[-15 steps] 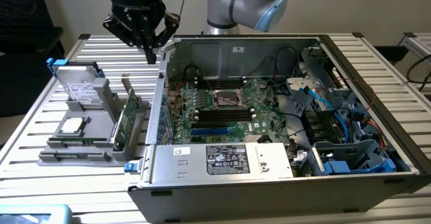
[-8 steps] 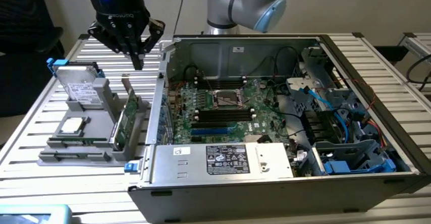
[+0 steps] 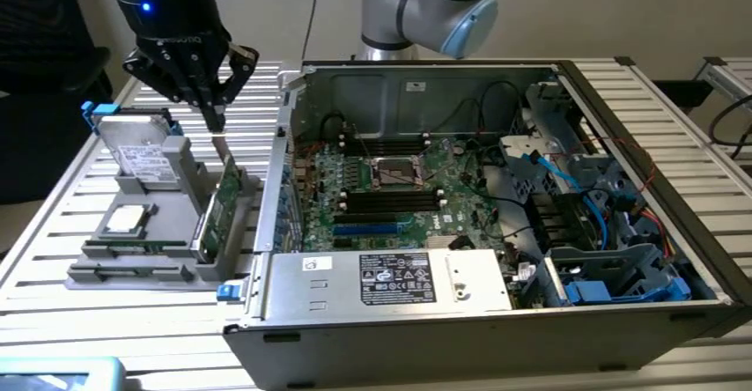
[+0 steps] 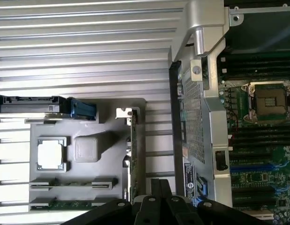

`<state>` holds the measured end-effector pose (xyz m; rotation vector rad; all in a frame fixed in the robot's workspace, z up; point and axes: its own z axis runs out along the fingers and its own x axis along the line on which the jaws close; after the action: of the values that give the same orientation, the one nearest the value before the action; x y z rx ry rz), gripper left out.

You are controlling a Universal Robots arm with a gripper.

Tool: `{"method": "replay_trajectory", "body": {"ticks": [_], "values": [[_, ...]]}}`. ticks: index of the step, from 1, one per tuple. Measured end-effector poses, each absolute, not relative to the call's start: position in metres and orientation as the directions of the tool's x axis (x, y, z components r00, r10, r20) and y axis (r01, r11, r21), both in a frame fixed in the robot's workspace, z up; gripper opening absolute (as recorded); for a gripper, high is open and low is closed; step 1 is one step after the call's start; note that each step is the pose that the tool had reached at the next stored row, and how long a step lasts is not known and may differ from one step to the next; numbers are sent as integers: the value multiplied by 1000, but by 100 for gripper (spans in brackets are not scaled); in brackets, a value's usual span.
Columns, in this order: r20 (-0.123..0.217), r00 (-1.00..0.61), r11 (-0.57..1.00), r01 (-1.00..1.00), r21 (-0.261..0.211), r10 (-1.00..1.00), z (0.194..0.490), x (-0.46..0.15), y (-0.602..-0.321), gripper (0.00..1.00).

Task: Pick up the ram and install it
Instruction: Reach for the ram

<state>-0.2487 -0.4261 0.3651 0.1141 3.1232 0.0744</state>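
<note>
— What is sitting around the gripper (image 3: 215,116)?
— The open case (image 3: 352,338) is lying just beside the jaws, toward the exterior view's right. The grey holder (image 3: 176,222) is sitting below them.
— Are the jaws gripping anything?
— No. They are pressing together on nothing, hanging right above the upright card (image 3: 221,210).
— And where is the ram (image 4: 65,203) sitting?
— In a holder slot, lower than the jaws and off to the card's far side, untouched.
</note>
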Motion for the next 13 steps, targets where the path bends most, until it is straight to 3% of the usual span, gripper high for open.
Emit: {"method": "replay_trajectory", "body": {"ticks": [13], "values": [[11,-997,996,74,46,73,355,-290,-430,11]]}}
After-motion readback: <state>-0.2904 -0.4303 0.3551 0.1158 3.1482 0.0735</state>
